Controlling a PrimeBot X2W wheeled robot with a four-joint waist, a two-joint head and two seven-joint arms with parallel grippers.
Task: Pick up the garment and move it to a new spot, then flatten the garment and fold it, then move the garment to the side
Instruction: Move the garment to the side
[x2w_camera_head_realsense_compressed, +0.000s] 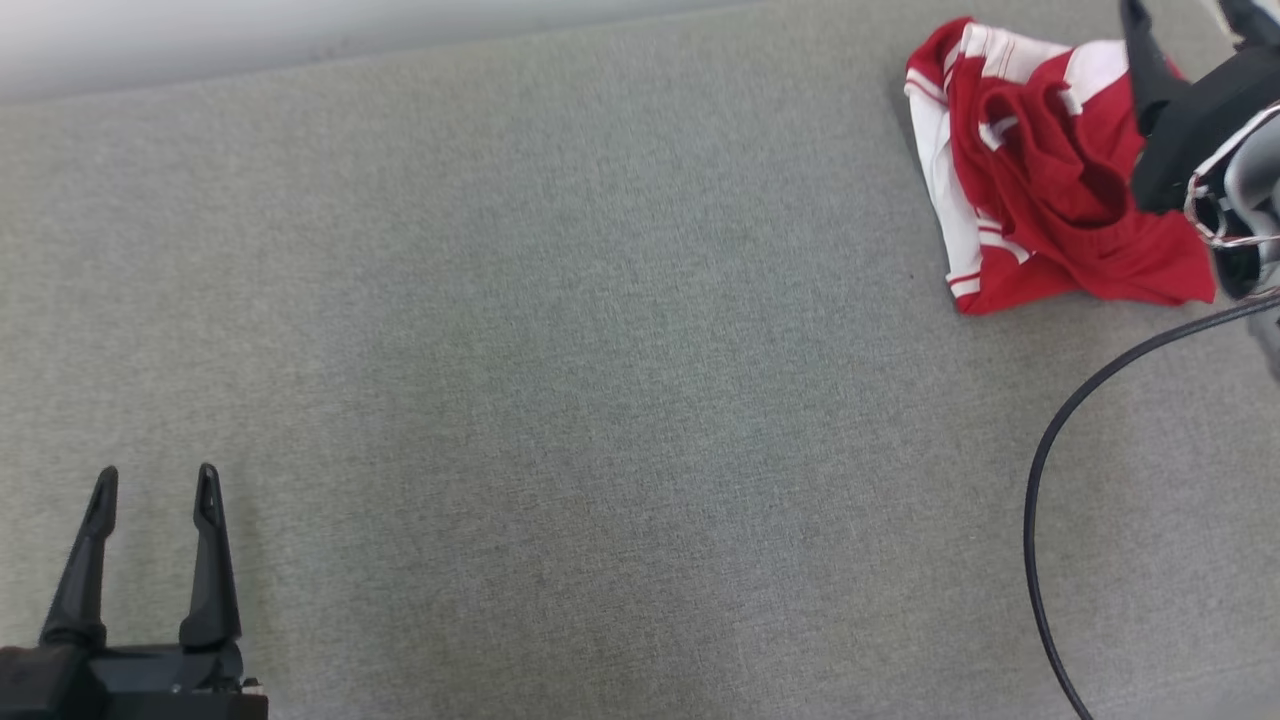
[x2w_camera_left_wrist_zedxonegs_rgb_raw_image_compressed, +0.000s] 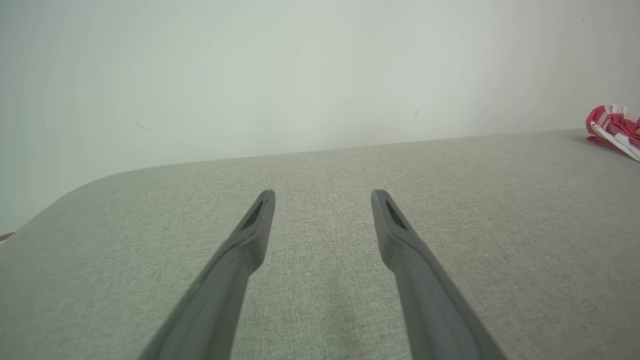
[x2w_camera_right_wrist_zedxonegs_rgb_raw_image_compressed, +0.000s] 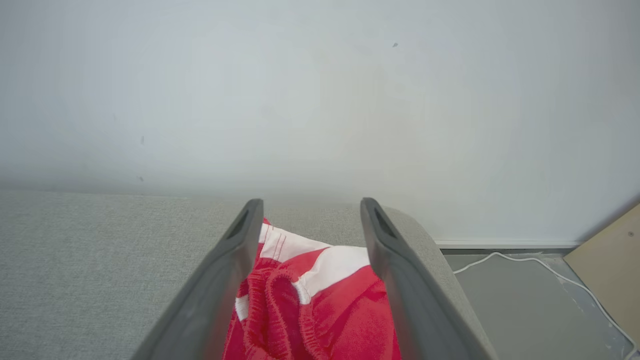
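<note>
**1. Left gripper** (x2w_camera_head_realsense_compressed: 155, 478). Nearest item, at the lower left of the head view. The fingers are spread wide and nothing is held; only bare grey cloth is seen between them.

**2. Table** (x2w_camera_head_realsense_compressed: 560, 380). Covered in grey fabric and rounded at its far right corner. A black cable (x2w_camera_head_realsense_compressed: 1035, 500) is looped over its right part.

**3. Garment** (x2w_camera_head_realsense_compressed: 1040, 170). Red with white bands, found in a crumpled heap at the far right corner of the table, with an elastic hem bunched on top. The white-banded edge is turned towards the robot's left. The heap is judged slightly longer near-to-far than across. It is placed well apart from the left gripper, diagonally across the table.

**4. Right gripper** (x2w_camera_right_wrist_zedxonegs_rgb_raw_image_compressed: 311, 202). Positioned over the garment, fingers wide apart and closed on nothing. Red cloth is seen below and between them, running along their line. Whether the cloth is touched cannot be told.

The right arm is judged far nearer: a short descent would suffice, against a long diagonal reach for the left.

**5. Wall** (x2w_camera_right_wrist_zedxonegs_rgb_raw_image_compressed: 320, 100). Farthest item, pale.
</note>
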